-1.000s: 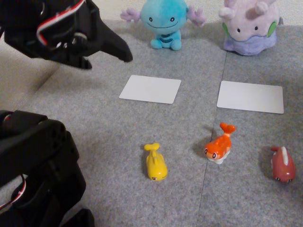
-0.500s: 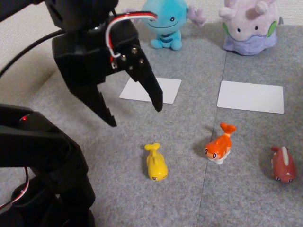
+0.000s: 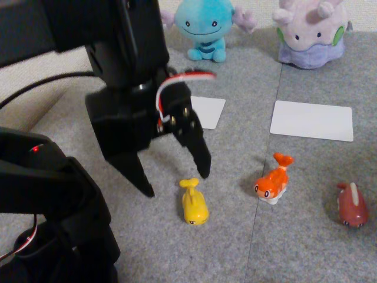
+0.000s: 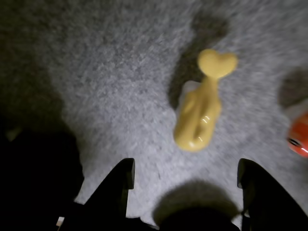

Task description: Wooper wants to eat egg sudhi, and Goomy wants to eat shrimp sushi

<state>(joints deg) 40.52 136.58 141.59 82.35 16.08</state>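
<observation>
We start with the egg sudhi [image 3: 194,203], the all-yellow fish figure lying on the grey carpeted counter [image 3: 294,247], tail pointing toward the plush toys. In the wrist view it [image 4: 199,113] sits just ahead of the fingertips and somewhat right of the midline between them. The shrimp sushi [image 3: 273,181] stands to its right in the fixed view, well apart, and a dark red figure [image 3: 351,204] lies further right again.

What has changed: a second ago the end effector [image 3: 177,180] was high at the upper left, near Wooper's level in the fixed view; half a second ago it hung over the left white card [image 3: 207,112]; now it has dropped and come forward, so its tips sit close to the yellow figure. Its jaws are partly open and hold nothing. We judge this to be the approach to grasp the egg piece, with no contact yet.

Further out, Wooper [image 3: 204,26] sits at the back behind the left card, and Goomy [image 3: 310,32] behind the right white card [image 3: 312,121]. Both cards are bare, so we judge neither delivery done.

We can read no brands, labels or writing anywhere; the cards look blank.
</observation>
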